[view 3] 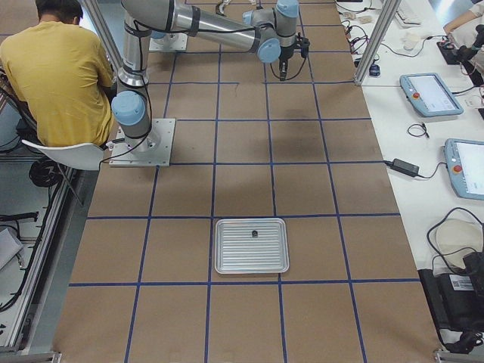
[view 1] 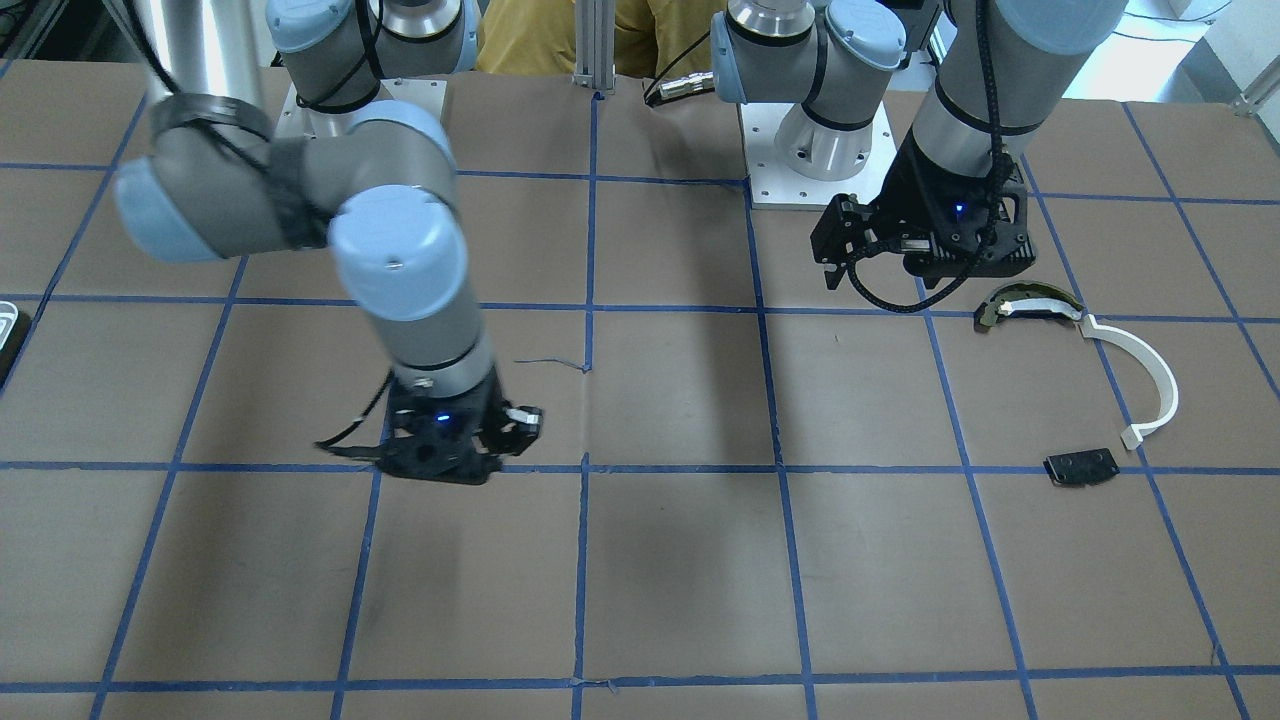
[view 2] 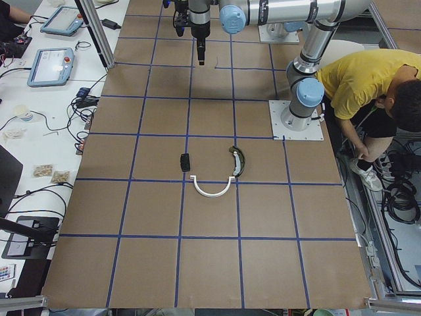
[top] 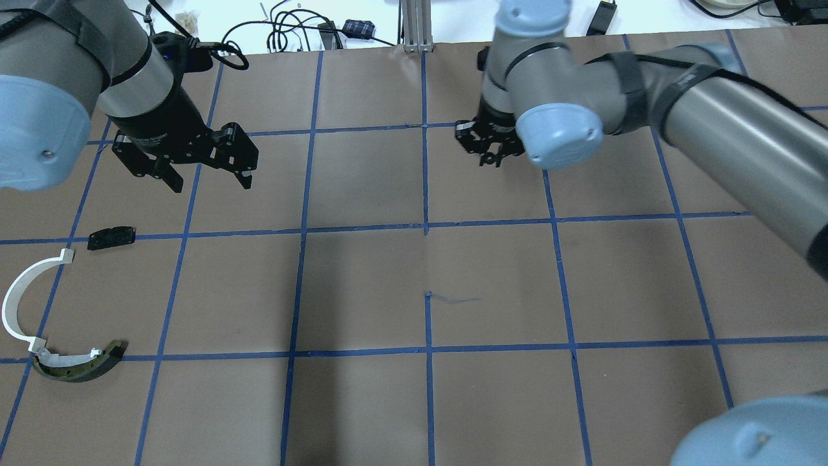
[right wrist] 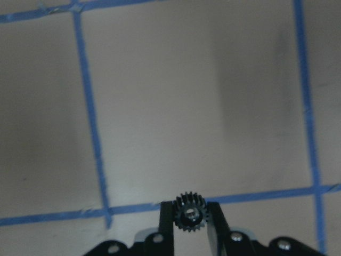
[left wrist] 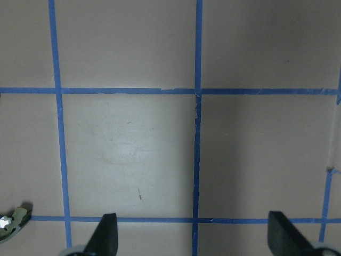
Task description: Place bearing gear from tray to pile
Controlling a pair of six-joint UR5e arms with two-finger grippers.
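my right gripper (right wrist: 189,212) is closed on the small black toothed bearing gear (right wrist: 188,213), pinched by its teeth between the two fingertips, hanging over the brown paper-covered table with blue tape lines (top: 362,291); the pale grey rectangular tray (view 3: 221,249) lies well apart from me, with one small dark part (view 3: 254,233) in it that i cannot make out; the pile (top: 81,370) sits on the far side of the table from me: a white curved strip (view 1: 1168,388), an olive-and-black curved piece (view 1: 1020,305) touching its end, and a flat black rectangular plate (view 1: 1080,467) near them; my left gripper (top: 210,181) hangs open and empty close to that plate; the step, as i judge it, is the carry across; the hold on such a small round thing is slight, so i should travel smoothly without jolts, pass clear of the left gripper, come down low beside the parts without touching them, and open only when the gear is almost on the paper, lest it roll.
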